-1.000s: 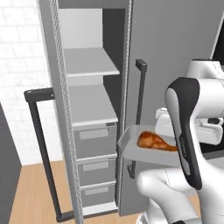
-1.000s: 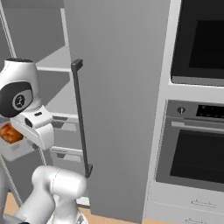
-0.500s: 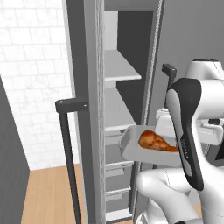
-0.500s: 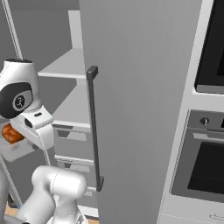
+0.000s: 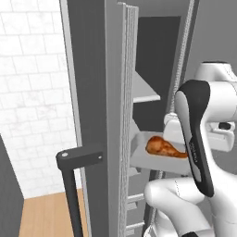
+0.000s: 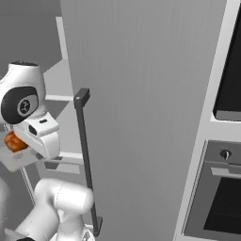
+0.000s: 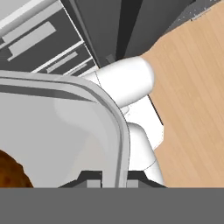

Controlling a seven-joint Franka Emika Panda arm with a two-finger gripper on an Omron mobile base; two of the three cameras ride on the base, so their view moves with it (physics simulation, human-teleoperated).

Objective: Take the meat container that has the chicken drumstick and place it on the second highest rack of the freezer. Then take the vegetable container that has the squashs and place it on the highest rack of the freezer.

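A: Meat container point(image 5: 159, 159) with chicken drumstick point(image 5: 165, 147) is airborne at the freezer point(image 5: 152, 60) opening; gripper point(image 7: 114, 177) pinching its rim.
B: I'd keep it level, clear the shelf point(image 5: 144, 92) edge.

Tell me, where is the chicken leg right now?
The chicken drumstick lies in the grey tray held up by the gripper, just in front of the open freezer, below its pale shelf.
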